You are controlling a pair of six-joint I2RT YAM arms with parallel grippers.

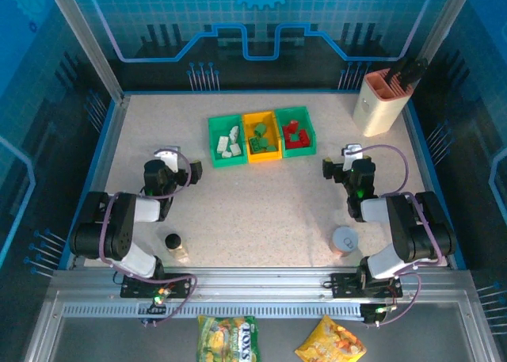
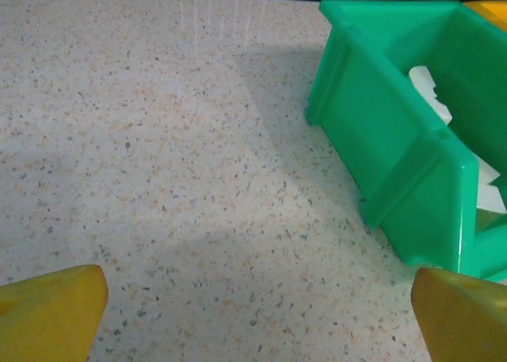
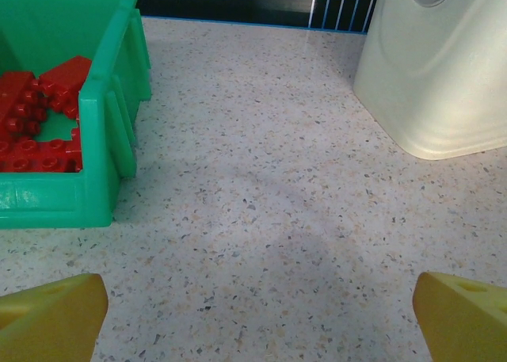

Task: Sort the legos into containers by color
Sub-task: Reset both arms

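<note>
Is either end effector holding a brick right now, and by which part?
Nothing is held: the left end effector and right end effector are both open, over bare table.

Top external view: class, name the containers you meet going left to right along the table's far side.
Left green bin (white bricks) → orange-yellow bin → right green bin (red bricks) → beige holder.
</note>
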